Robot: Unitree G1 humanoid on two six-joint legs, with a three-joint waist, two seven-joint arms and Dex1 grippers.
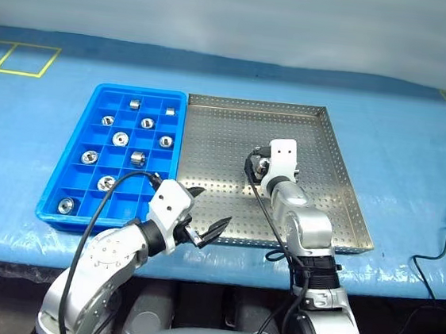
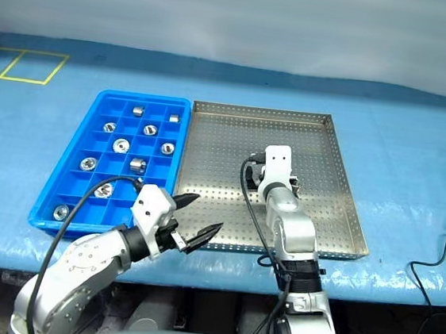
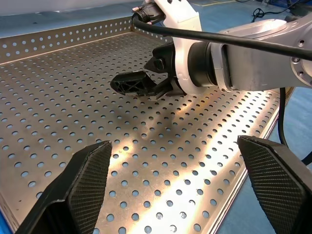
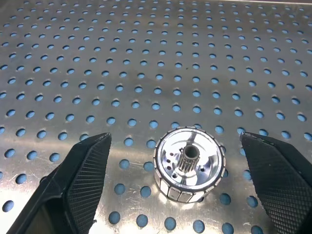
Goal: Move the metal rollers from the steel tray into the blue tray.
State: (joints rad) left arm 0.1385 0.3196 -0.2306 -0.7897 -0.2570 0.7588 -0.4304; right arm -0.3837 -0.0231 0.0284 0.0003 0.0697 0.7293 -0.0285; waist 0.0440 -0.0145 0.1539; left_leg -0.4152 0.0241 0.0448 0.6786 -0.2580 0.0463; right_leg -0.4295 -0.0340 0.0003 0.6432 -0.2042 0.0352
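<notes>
The last roller (image 4: 189,164) stands on its end, hole up, on the steel tray (image 1: 211,126), squarely between the spread fingers of my right gripper (image 4: 170,195), untouched, while my left gripper (image 1: 206,213) gapes wide over the tray's near edge, farther off.

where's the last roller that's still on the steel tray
In the right wrist view the roller stands on the perforated steel tray, between the right gripper's open fingers, untouched. In the head views it is near the tray's middle.
</notes>
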